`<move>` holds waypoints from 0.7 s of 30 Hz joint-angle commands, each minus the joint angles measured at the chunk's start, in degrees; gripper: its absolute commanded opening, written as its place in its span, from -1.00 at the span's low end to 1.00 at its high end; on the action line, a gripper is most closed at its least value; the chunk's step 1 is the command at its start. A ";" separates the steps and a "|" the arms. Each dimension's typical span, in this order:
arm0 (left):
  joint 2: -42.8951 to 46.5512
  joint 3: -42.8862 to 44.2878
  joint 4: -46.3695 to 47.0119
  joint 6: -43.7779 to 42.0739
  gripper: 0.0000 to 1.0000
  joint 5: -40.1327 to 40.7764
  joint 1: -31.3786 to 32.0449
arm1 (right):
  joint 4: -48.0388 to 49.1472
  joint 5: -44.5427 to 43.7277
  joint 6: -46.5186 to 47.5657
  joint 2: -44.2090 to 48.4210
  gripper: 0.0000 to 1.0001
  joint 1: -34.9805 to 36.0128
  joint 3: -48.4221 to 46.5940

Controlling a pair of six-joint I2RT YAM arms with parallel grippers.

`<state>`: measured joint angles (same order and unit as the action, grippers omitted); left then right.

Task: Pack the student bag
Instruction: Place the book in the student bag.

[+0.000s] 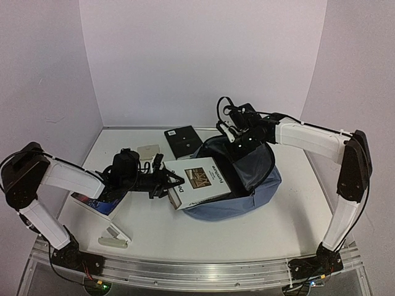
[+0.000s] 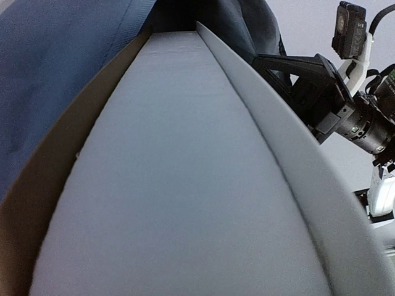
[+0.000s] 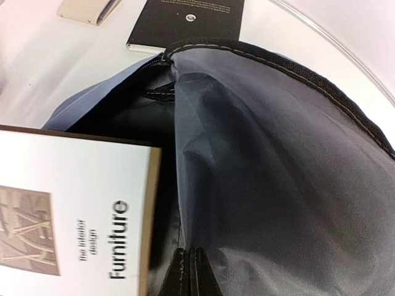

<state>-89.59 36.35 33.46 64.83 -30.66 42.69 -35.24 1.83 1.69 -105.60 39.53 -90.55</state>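
Note:
The student bag [image 1: 256, 185], blue-grey with dark lining [image 3: 278, 160], lies right of centre with its mouth facing left. A white book [image 1: 200, 180] titled "Furniture" [image 3: 68, 209] sticks halfway into that mouth. My left gripper [image 1: 165, 182] is shut on the book's outer left edge. In the left wrist view the book's page block [image 2: 185, 185] fills the frame and hides the fingers, with blue bag fabric [image 2: 55, 74] on the left. My right gripper [image 1: 237, 139] is shut [image 3: 194, 271] on the bag's upper lip, pinching the lining and holding the opening up.
A black notebook [image 1: 182, 140] lies just behind the bag's mouth, with a small beige item [image 1: 149, 151] to its left. A colourful book [image 1: 92, 203] sits under the left arm. A white stapler-like object [image 1: 114, 237] lies near the front edge. Walls close in behind and beside.

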 commanded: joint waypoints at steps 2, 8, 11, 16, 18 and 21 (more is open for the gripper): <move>-5.21 6.11 11.10 2.49 -1.00 -2.19 0.10 | 2.31 3.78 -2.21 4.44 -1.00 0.03 -1.78; -14.10 12.19 16.92 5.24 -1.00 -1.49 0.13 | 2.28 6.63 -4.59 5.88 -1.00 0.03 -0.85; -20.13 16.50 22.34 8.36 -1.00 -1.63 0.12 | 2.28 7.53 -5.89 6.49 -1.00 0.03 -1.00; -32.23 24.94 35.96 17.30 -0.99 -2.13 0.10 | 2.34 7.48 -8.12 6.99 -1.00 0.02 -1.11; -35.96 28.09 37.42 19.38 -0.99 -2.16 0.23 | 2.48 7.78 -8.43 6.95 -1.00 0.03 -1.07; -38.14 32.38 33.84 18.78 -0.98 -2.40 0.69 | 2.70 8.01 -7.75 6.37 -1.00 0.01 -1.25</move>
<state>-126.06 62.24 60.28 80.23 -32.42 42.90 -35.45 8.20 -5.23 -102.83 39.51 -90.46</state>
